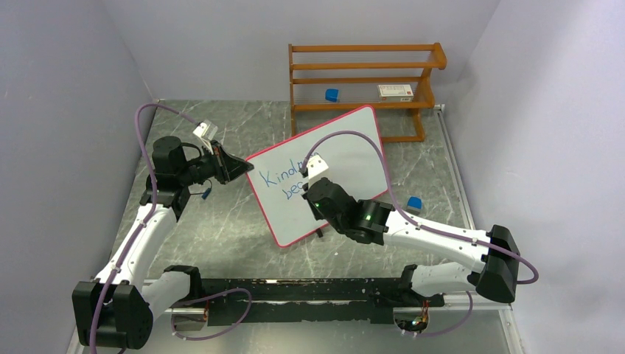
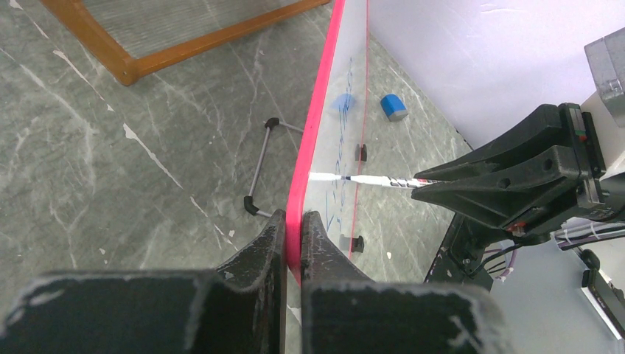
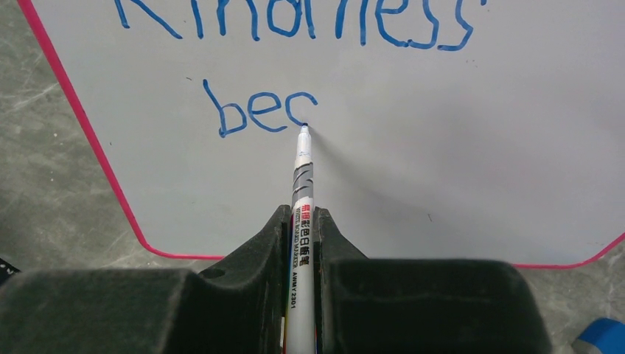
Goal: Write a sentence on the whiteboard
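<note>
Grey marbled table (image 1: pixel 221 221), closed in by plain pale walls, is seen from above and from both wrists. At left, the left gripper (image 1: pixel 234 168) is shown clamped on the left edge of the board (image 1: pixel 346 147). In the left wrist view the pink rim is pinched between the two black fingers (image 2: pixel 264 247), with no gap visible on either side. The board is seen there edge-on, standing steeply on the table, with a thin wire leg (image 2: pixel 259 166) propped on the table behind it. From above, the board is set near the table's middle, turned at an angle, its far corner in front of the wooden rack (image 1: pixel 361 77). Blue lettering (image 3: pixel 258 118) is carried on the left part of the white face: "Kindness" on the upper line and "bec" on the line below, the rest of the face being blank. A white marker (image 3: pixel 302 192) is pointed at the board, and its tip is seen touching the end of the last stroke of "bec". The marker's barrel is gripped between the narrowly set fingers of the right gripper (image 3: pixel 301 214), which is held in front of the board's lower half. On the rack's lower shelf a small blue item (image 1: pixel 332 94) and a white box (image 1: pixel 395 91) are placed well apart. At right, a blue block (image 1: pixel 414 202) lies on the table just beside the board's right edge.
</note>
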Controlling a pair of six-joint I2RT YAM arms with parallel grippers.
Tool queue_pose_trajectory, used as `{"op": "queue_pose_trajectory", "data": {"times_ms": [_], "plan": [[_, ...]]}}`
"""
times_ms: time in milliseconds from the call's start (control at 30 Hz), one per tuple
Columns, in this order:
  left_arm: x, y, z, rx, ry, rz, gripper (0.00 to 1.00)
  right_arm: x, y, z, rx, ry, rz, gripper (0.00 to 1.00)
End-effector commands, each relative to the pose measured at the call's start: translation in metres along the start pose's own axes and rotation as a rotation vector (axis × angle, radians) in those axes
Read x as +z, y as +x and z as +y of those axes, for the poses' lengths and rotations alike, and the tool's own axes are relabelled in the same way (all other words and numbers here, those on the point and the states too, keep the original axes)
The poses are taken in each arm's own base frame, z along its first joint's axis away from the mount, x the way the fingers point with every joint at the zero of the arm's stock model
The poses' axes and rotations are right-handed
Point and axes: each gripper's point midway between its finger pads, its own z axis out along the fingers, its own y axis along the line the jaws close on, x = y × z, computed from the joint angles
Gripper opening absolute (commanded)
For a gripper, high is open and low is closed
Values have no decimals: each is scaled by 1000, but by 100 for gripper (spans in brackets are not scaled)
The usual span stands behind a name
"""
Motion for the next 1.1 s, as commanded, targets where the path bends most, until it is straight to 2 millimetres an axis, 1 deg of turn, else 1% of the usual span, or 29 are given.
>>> {"op": "queue_pose_trajectory", "data": {"times_ms": [0,267,533,700,1067], "plan": [[2,21,19,-4,-60,50,5,0,-7,-9,3,47,-22,0],[2,22,19,-6,-62,52,5,-2,-19,-12,29,58,-71,0],[2,22,19,-5,-61,52,5,-3,-27,-10,44,47,-100,0],[2,22,19,-5,-63,52,5,-2,-23,-10,36,50,-83,0],[1,21,19,-3,-64,50,5,-1,-3,-7,12,32,-4,0]]}}
